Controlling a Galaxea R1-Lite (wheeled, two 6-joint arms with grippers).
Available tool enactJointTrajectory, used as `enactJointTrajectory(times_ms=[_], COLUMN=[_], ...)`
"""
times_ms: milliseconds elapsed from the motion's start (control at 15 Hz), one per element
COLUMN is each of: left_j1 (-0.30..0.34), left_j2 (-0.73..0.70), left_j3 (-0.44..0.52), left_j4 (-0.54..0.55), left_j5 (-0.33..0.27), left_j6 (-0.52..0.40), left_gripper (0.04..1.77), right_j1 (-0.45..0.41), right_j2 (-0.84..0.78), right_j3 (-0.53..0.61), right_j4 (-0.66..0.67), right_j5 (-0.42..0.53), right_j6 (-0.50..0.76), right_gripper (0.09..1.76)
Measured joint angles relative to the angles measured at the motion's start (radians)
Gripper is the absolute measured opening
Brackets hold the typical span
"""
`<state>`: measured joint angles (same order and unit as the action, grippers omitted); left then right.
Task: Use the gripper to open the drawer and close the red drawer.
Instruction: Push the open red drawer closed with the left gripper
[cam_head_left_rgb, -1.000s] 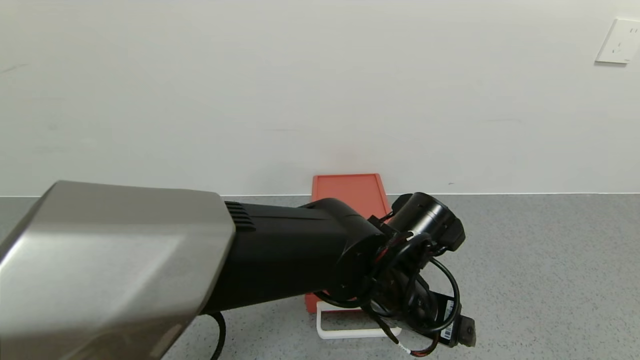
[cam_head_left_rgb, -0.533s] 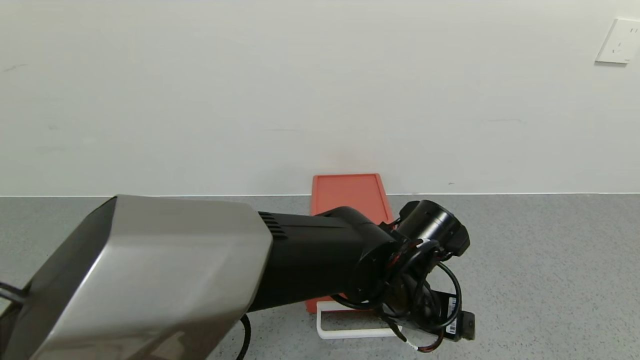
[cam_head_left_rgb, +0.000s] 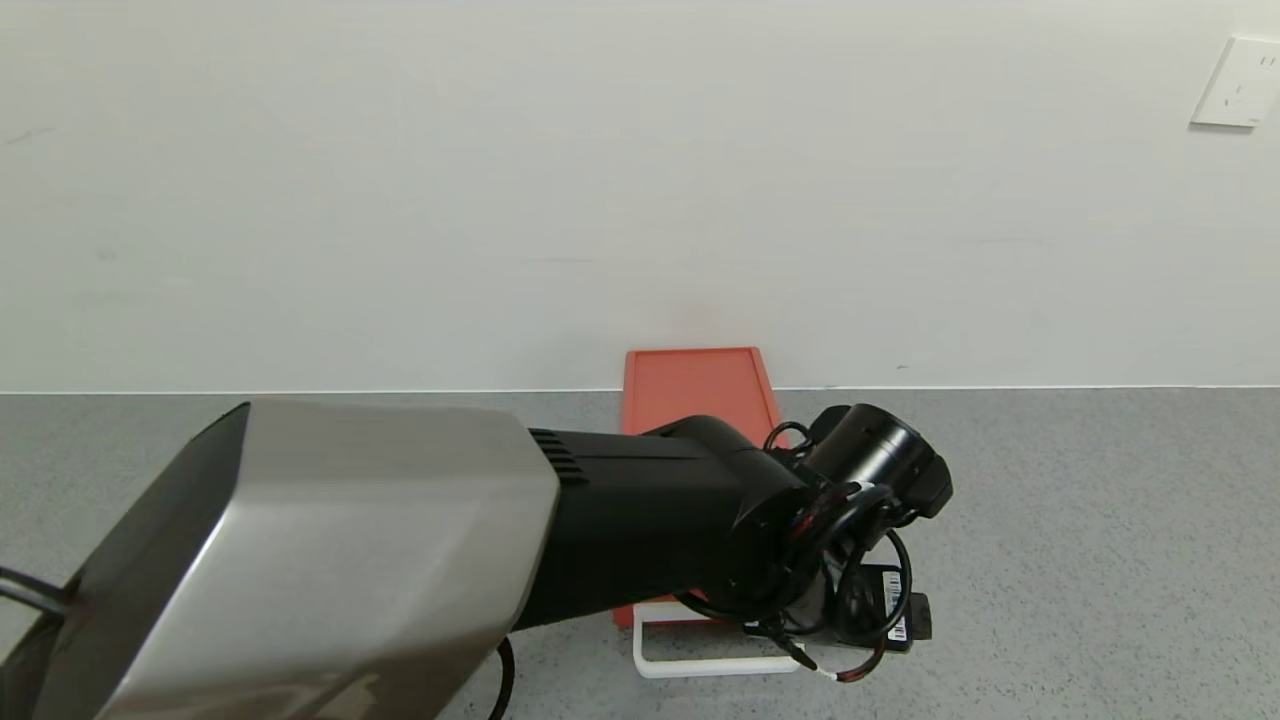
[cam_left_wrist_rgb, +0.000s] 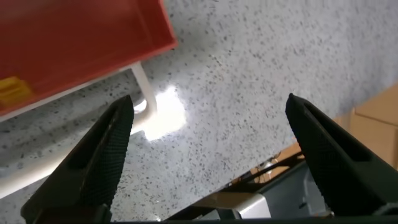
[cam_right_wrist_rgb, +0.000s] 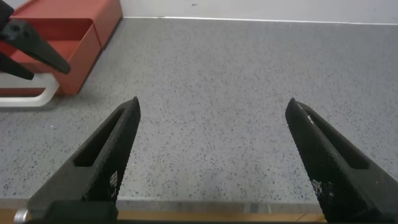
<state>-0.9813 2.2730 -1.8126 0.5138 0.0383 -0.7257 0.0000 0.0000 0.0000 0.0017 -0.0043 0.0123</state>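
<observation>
Here left gripper (cam_left_wrist_rgb: 208, 155) open, poised over drawer (cam_head_left_rgb: 700, 395) handle (cam_head_left_rgb: 700, 662)

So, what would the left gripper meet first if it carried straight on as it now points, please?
Probably the grey table just beside the white handle corner at the red drawer front; the left gripper might clip it, depth being unclear.

The red drawer (cam_head_left_rgb: 698, 392) is seen as a flat orange-red plastic unit lying on the grey speckled counter, its back set against the white wall. Its tray is drawn out toward the robot, as shown in the right wrist view. A white U-shaped bar handle (cam_head_left_rgb: 700, 662) is carried on its front.
</observation>
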Motion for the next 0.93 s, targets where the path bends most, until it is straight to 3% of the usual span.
enactJointTrajectory(times_ms=[933], left_j1=[-0.016], left_j2=[0.026], left_j3=[-0.023], left_j4=[0.098], left_j5=[0.087], left_j6=[-0.027], left_gripper=[1.75], right_j1=[0.000], right_j2=[0.000], right_j3=[0.000], right_j4=[0.000], right_j5=[0.000], right_j6=[0.000], right_gripper=[1.71])
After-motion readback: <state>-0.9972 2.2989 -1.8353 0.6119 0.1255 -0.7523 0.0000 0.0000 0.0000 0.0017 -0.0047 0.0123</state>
